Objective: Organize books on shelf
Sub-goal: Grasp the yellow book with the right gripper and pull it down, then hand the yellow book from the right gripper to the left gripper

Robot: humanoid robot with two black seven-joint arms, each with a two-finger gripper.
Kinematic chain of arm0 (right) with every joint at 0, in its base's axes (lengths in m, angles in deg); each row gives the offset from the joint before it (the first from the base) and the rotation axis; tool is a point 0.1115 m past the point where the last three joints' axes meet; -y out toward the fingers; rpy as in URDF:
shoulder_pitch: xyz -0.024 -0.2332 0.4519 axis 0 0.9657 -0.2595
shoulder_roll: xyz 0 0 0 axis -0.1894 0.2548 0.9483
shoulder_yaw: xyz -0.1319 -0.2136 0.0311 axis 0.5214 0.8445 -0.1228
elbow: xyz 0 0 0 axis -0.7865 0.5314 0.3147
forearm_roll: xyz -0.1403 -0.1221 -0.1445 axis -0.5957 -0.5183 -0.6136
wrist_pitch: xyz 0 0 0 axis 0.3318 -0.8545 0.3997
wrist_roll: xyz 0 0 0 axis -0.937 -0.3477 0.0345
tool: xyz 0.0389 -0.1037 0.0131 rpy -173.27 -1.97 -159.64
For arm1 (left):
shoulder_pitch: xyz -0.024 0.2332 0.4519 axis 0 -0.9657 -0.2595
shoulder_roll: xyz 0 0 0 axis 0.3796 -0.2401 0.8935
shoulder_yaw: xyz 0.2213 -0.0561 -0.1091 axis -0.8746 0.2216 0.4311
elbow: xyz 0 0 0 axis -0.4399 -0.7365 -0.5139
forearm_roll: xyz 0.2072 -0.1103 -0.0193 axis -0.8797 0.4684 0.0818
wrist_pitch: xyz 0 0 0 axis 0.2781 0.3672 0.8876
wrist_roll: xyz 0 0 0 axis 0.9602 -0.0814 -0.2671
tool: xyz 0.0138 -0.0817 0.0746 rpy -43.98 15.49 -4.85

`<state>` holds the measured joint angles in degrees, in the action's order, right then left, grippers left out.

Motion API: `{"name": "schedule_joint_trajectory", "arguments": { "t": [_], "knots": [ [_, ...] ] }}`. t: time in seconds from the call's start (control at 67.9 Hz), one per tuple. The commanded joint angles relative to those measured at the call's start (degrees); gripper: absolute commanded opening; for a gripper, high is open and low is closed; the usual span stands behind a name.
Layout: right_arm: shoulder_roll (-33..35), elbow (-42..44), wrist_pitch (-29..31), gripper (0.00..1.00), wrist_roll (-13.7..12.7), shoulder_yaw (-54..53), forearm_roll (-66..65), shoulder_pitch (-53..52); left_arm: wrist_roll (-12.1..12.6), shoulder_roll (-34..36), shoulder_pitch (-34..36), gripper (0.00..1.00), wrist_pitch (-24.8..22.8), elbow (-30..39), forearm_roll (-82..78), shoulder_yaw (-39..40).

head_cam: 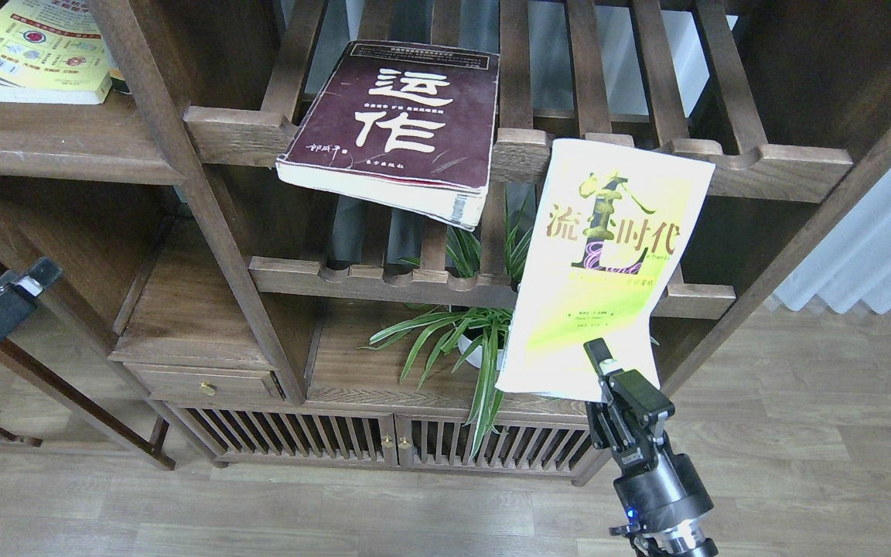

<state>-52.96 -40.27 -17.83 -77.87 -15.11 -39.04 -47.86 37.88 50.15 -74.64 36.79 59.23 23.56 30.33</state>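
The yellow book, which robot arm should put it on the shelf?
The right one, probably. The right gripper already pinches the yellow book by its bottom edge, clear of the rack. The left gripper holds nothing, though it sits nearer the shelf with the small book.

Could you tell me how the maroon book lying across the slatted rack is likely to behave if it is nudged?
The maroon book looks thick, so probably heavy and fairly stiff. Its lower corner overhangs the rail, so a nudge might tip it off.
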Motion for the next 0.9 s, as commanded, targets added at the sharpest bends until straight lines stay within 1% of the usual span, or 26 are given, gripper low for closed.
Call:
{"name": "schedule_joint_trajectory", "arguments": {
  "t": [0.0, 0.147, 0.236, 0.324, 0.545, 0.736, 0.883],
  "knots": [
    [0.1, 0.6, 0.0, 0.06, 0.0, 0.5, 0.0, 0.4, 0.0, -0.1, -0.1, 0.92, 0.0, 0.0, 0.0, -0.1],
    [0.2, 1.3, 0.0, 0.06, -0.1, 1.2, 0.0, 0.4, 0.0, -1.9, -0.7, 0.95, 0.0, 0.0, 0.0, -0.2],
    [0.2, 2.8, 0.0, 0.06, -0.2, 2.8, -0.1, 0.4, 0.0, -4.8, -2.1, 0.98, 0.0, 0.0, 0.1, -1.0],
    [0.3, 4.9, 0.0, 0.06, -0.3, 4.0, -0.2, 0.7, -0.5, -6.6, -3.6, 0.99, 0.0, 0.0, 0.1, -2.5],
    [0.3, 10.2, 0.0, 0.07, -0.4, 5.5, -0.2, 0.6, -0.5, -9.6, -5.7, 0.99, 0.0, -0.1, 0.1, -4.6],
    [-0.3, 11.2, 0.0, 0.07, -0.6, 7.6, -0.2, -2.4, -0.7, -12.5, -5.9, 0.99, 0.0, -0.8, 1.4, -8.5],
    [-0.6, 11.9, 0.0, 0.07, -0.6, 9.9, -0.2, -6.4, -0.6, -14.3, -6.4, 0.99, 0.0, -0.9, 6.3, -13.6]
  ]
}}
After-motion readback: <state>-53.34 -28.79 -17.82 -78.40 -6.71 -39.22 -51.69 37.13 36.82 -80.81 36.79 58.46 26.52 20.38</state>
